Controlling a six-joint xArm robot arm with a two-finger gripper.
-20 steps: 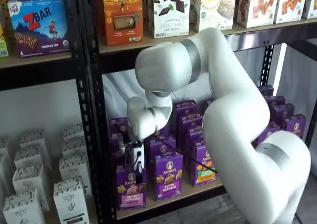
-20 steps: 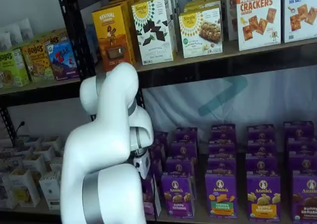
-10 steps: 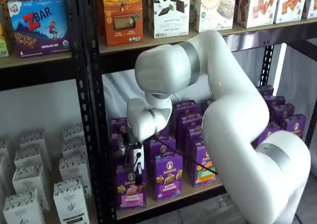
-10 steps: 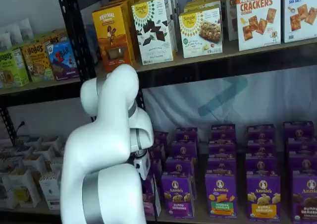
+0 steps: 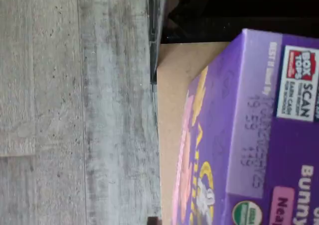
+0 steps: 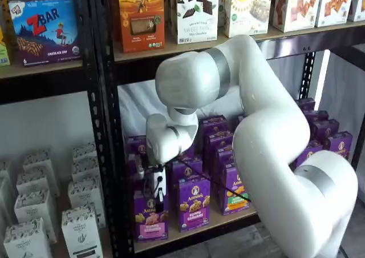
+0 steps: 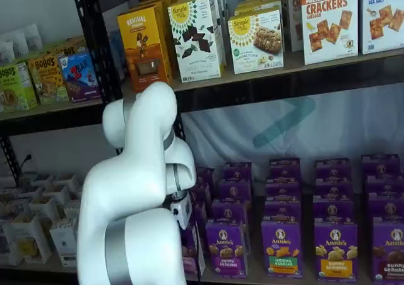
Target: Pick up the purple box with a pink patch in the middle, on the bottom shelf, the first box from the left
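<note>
The wrist view looks down close on the purple box, showing its top flap with a stamped date and a Box Tops label, its front face slanting away with a pink strip, the tan bottom shelf beneath it and grey floor beyond the shelf edge. In a shelf view the gripper hangs just above and touching the top of the purple box, low and left of centre, at the front left end of the bottom shelf. I cannot tell how its fingers stand. In the other, the gripper shows at the end of the white arm, which hides much of that box.
</note>
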